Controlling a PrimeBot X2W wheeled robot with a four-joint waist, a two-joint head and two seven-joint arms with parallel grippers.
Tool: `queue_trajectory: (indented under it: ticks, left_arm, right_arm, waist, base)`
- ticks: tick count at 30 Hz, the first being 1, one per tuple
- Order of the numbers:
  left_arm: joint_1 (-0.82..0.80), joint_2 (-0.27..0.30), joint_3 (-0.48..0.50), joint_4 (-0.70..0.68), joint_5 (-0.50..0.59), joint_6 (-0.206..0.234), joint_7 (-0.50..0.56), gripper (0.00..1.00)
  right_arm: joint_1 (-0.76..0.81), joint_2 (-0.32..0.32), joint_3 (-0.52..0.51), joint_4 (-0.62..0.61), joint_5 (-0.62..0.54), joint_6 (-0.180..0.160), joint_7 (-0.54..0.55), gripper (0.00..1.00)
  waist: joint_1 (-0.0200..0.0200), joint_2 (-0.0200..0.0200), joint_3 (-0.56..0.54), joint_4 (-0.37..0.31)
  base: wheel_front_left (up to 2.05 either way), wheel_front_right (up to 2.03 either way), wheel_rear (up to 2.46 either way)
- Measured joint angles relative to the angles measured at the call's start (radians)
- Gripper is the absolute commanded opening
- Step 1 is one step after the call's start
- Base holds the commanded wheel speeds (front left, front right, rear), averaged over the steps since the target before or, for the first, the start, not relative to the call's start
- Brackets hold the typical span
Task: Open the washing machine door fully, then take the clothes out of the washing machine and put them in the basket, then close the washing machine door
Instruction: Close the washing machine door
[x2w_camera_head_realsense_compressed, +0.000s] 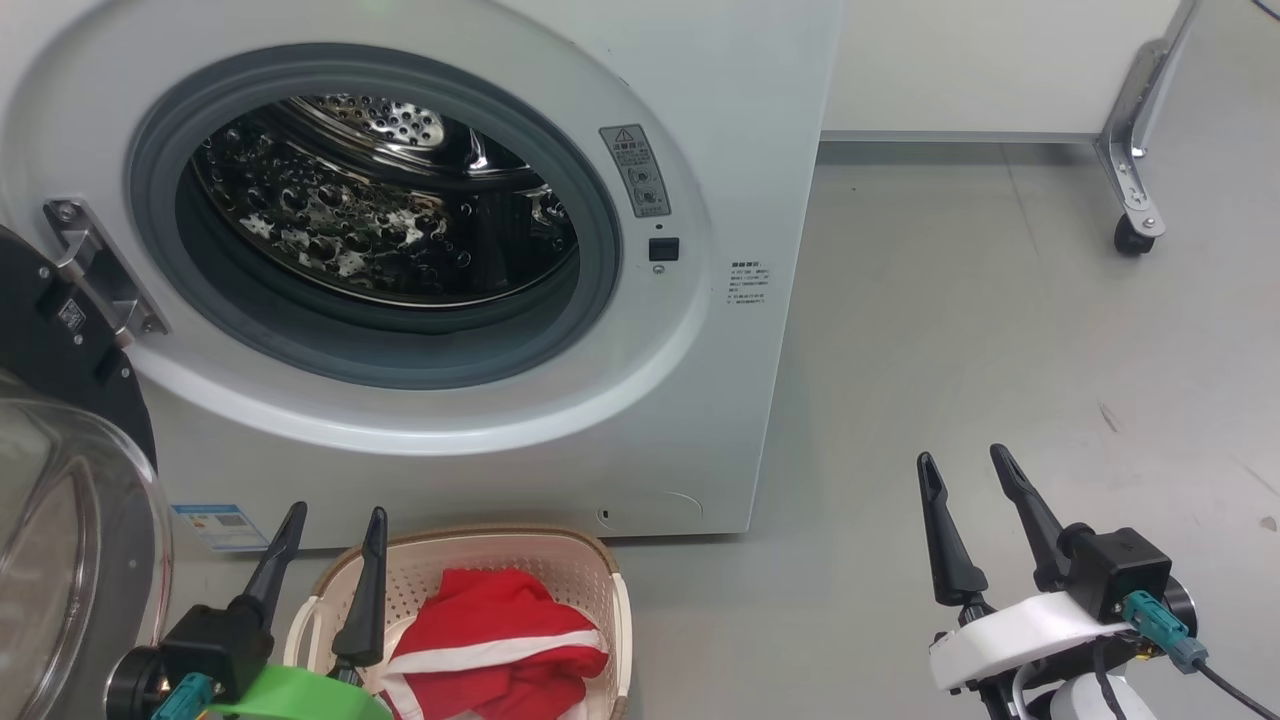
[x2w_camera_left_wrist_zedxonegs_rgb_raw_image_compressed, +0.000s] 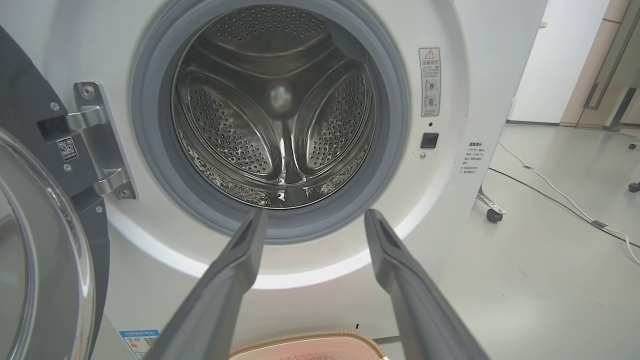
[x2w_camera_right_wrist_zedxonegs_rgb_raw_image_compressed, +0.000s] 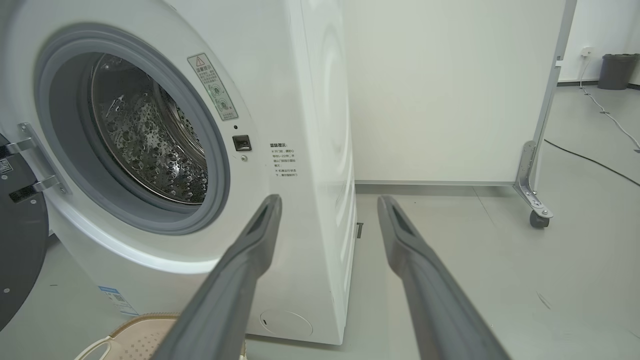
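looking down from the head camera, you see the washing machine (x2w_camera_head_realsense_compressed: 720, 400) at 11 o'clock, its grey-ringed mouth uncovered and the perforated steel drum (x2w_camera_head_realsense_compressed: 380, 210) open to view. the washing machine door (x2w_camera_head_realsense_compressed: 60, 520) hangs swung out on its hinge (x2w_camera_head_realsense_compressed: 100, 270) at 8 o'clock, black rim and clear glass bowl turned your way. the basket (x2w_camera_head_realsense_compressed: 480, 536) sits on the floor (x2w_camera_head_realsense_compressed: 950, 300) at 6 o'clock, just in front of the machine's base, and the clothes (x2w_camera_head_realsense_compressed: 500, 625), red with white stripes, lie inside it. your left pincer (x2w_camera_head_realsense_compressed: 338, 508) hovers at 7 o'clock by the basket's left edge, fingers spread wide and holding nothing. your right pincer (x2w_camera_head_realsense_compressed: 962, 455) hangs at 4 o'clock over the grey floor, well apart from the machine, also spread wide and empty
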Motion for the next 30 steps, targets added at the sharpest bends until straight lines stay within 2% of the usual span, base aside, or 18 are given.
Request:
queue_trajectory:
  ticks: [30]
  left_arm:
    - [0.000, -0.001, -0.009, -0.012, 0.008, 0.003, 0.000, 1.00]
  right_arm:
    - [0.000, 0.003, 0.000, 0.000, 0.000, 0.006, 0.000, 1.00]
  waist:
    - [0.0000, 0.0000, 0.011, 0.005]
  base:
    - [-1.42, 1.42, 0.00]
